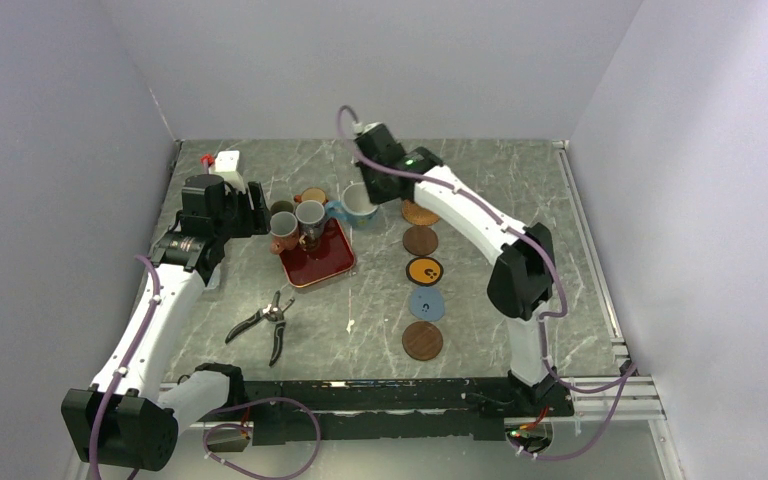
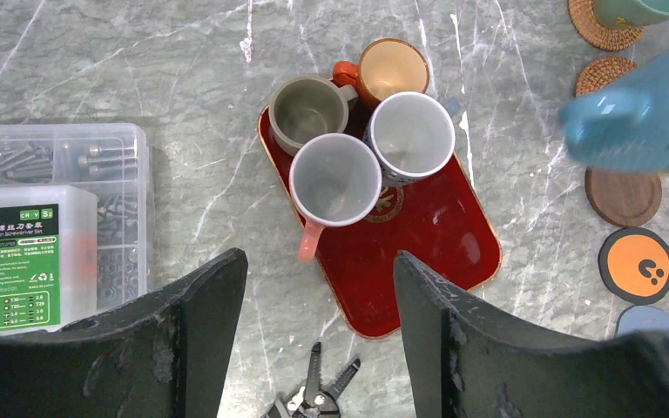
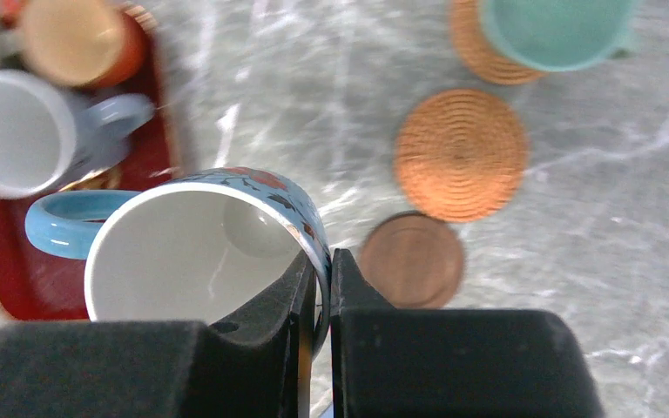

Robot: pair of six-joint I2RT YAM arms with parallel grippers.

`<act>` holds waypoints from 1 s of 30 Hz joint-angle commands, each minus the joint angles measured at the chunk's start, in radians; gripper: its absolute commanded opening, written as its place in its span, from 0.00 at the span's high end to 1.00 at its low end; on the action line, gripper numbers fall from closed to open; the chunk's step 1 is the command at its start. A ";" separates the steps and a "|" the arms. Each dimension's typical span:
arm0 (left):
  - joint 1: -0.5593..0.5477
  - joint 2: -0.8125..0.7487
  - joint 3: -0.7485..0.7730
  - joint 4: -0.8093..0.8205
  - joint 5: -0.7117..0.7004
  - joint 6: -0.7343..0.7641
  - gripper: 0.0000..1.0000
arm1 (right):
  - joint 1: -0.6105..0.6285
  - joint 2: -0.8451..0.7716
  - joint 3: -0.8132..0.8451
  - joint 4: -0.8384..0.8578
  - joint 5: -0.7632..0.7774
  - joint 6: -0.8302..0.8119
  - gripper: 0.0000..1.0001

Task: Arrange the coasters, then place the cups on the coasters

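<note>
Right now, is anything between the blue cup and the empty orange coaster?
Nothing visible. The right end effector holds the blue cup by its rim; only bare table lies before the empty woven coaster.

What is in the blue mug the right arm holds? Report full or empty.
Empty. The right wrist view looks into the blue mug, gripped at its rim by the right end effector: only bare white inside.

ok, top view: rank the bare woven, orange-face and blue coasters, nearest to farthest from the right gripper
1. Bare woven coaster: second from the far end of the column, just right of the right gripper, which is shut on the blue mug.
2. Orange-face coaster: mid-column.
3. Blue coaster: next one down, toward the arm bases.
</note>
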 commanded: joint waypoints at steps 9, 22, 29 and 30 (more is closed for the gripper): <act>-0.001 -0.016 0.008 0.027 0.007 -0.009 0.31 | -0.240 -0.011 -0.058 0.184 0.020 -0.025 1.00; -0.001 -0.003 0.009 0.027 0.007 -0.010 0.31 | -0.300 0.065 -0.021 0.185 -0.046 -0.089 1.00; -0.001 0.003 0.010 0.027 0.007 -0.010 0.32 | -0.308 0.076 -0.049 0.188 -0.030 -0.099 1.00; -0.001 0.004 0.010 0.027 0.007 -0.010 0.32 | -0.309 0.075 -0.052 0.191 -0.031 -0.099 1.00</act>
